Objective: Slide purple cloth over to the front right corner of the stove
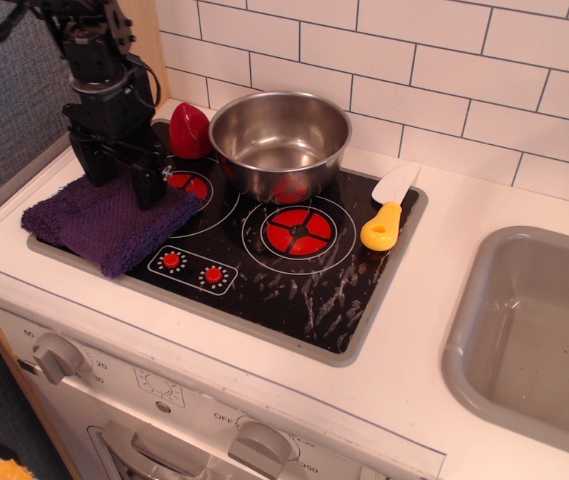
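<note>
The purple cloth lies folded at the front left corner of the stove, partly over its grey rim. My black gripper stands upright over the cloth's back edge. Its fingers are spread apart, one near the cloth's left part and one near the red burner. The fingertips touch or press into the cloth's top. The stove's front right corner shows bare glossy black with white smears.
A steel pot sits on the back burner. A red object stands behind the gripper. A yellow-handled spatula lies at the stove's right edge. A grey sink is at the right. Tiled wall behind.
</note>
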`<state>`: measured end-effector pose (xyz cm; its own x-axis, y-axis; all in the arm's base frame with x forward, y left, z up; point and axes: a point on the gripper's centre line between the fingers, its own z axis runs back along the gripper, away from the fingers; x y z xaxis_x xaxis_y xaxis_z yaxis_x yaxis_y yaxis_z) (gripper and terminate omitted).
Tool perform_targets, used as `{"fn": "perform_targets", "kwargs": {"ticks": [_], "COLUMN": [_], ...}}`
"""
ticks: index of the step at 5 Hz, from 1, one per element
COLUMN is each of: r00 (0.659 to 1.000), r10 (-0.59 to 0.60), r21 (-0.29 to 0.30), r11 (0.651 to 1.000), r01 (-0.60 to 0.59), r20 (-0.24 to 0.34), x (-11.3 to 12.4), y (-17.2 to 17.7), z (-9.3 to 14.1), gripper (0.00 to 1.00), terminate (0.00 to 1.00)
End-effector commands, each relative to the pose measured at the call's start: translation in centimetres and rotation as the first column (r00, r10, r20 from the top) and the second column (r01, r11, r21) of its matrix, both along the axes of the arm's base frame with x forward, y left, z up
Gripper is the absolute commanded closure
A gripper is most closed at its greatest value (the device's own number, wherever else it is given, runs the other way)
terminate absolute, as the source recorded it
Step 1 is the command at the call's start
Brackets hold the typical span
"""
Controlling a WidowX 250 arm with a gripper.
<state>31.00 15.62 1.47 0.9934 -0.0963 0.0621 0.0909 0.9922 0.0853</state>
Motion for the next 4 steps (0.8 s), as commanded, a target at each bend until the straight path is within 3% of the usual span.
{"fn": "perform_targets", "kwargs": {"ticks": [1, 3, 4], "r00": [0.983, 0.984, 0.982], "r10": [0.172, 0.162, 0.160], "r21": [-0.037, -0.032, -0.027], "r11": [0.984, 0.986, 0.986], "r01": [-0.175, -0.164, -0.163], "r20": [-0.069, -0.068, -0.096], "x": [-0.9, 0.5, 1.4], "y": [-6.7, -13.7, -16.4], "z": [0.2, 1.0, 1.0], "gripper": [0.00, 0.00, 0.00], "terminate": [0.00, 0.00, 0.00]}}
